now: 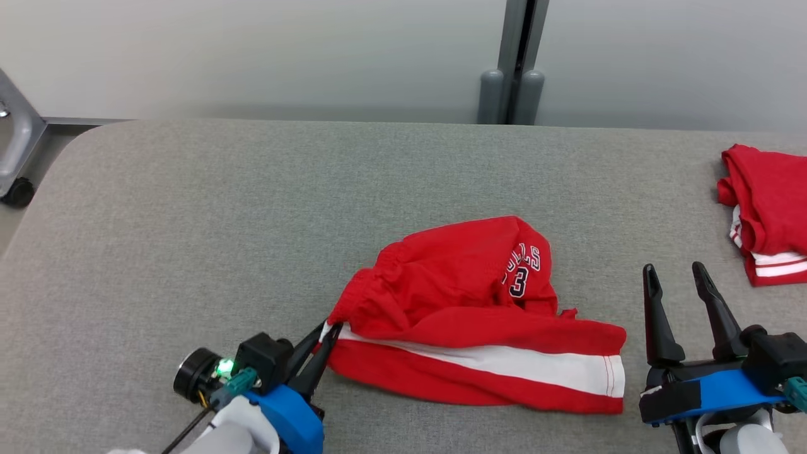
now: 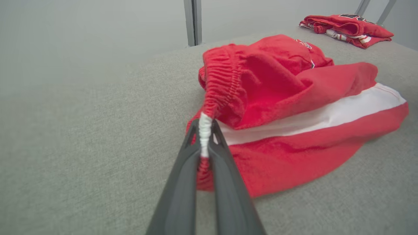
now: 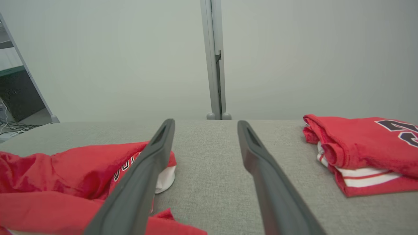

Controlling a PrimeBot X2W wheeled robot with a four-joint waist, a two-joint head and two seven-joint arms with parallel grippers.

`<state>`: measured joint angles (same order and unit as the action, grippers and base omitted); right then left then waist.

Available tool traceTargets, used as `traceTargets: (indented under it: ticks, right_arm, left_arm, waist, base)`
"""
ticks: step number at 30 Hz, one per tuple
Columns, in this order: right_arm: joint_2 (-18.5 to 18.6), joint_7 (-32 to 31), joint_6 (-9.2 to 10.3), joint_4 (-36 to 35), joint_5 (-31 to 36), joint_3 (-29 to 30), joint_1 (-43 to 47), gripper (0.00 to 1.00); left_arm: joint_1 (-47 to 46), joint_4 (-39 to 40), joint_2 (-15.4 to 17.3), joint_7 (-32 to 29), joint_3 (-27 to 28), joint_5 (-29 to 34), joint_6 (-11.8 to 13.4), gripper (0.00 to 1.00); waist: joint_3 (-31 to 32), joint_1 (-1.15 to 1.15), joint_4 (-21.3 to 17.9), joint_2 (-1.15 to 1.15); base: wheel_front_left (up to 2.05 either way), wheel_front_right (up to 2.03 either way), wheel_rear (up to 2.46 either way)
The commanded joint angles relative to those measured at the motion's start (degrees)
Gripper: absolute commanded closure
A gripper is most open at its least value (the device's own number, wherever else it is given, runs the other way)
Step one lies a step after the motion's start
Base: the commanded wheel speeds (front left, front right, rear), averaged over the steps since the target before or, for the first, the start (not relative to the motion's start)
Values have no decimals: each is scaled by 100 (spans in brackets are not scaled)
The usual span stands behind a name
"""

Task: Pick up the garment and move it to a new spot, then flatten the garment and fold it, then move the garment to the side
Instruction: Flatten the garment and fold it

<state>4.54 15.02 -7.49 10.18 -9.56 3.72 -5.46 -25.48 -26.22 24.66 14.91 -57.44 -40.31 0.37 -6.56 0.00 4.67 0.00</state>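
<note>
The garment (image 1: 466, 309) is a pair of red shorts with a white side stripe, lying crumpled in the middle of the grey table (image 1: 220, 208). My left gripper (image 1: 328, 333) is shut on the waistband corner at the garment's left end. In the left wrist view the garment (image 2: 294, 107) spreads to the right, and the white strip of its waistband is pinched between the two fingers of the left gripper (image 2: 205, 125). My right gripper (image 1: 676, 270) stands open to the right of the garment, holding nothing. In the right wrist view the right gripper (image 3: 205, 125) frames bare table, the garment (image 3: 65, 176) at lower left.
A folded pile of red clothes (image 1: 766, 211) lies at the table's right edge, also in the right wrist view as the folded pile (image 3: 362, 153). A grey post (image 1: 514, 63) stands behind the table. A wheeled metal frame (image 1: 16, 151) is at the far left.
</note>
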Motion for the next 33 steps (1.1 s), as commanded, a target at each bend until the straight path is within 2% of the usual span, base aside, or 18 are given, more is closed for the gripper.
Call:
traceTargets:
  ticks: [1,6,7,8,9,19,24,28,33]
  right_arm:
    - [34,19,-1,30,23,-7,78,0]
    - [22,19,-1,79,12,-22,97,0]
    - [22,19,-1,90,11,-23,99,0]
    - [24,19,-1,101,10,-17,101,0]
    - [27,19,-1,108,8,-19,103,0]
    - [34,19,-1,182,-18,-23,99,0]
    - [25,19,-1,161,-7,-9,108,0]
    - [22,19,-1,174,13,35,169,0]
    - [6,19,-1,166,35,61,247,0]
  left_arm:
    - [166,98,18,26,57,-44,79,100]
    - [647,296,-43,29,48,-140,146,100]
    - [697,324,-67,30,70,-143,167,86]
    - [728,390,-102,30,139,-123,196,55]
    - [774,459,-127,30,217,-103,215,0]
    - [1184,1491,-246,32,1252,640,162,0]
    - [1400,1793,-304,32,1959,1086,386,0]
    - [1711,2148,-529,32,2939,1375,607,0]
    - [2082,2281,-686,30,3692,1833,652,0]
  waist:
    - [-11,0,64,0]
    - [17,0,175,0]
    - [24,0,186,0]
    - [35,0,197,0]
    - [49,0,206,0]
    - [203,0,180,0]
    - [250,0,108,0]
    - [300,0,9,0]
    - [353,0,-130,0]
  base:
    - [0,0,0]
    - [0,0,0]
    - [0,0,0]
    - [0,0,0]
    - [0,0,0]
    - [0,0,0]
    - [0,0,0]
    - [0,0,0]
    - [0,0,0]
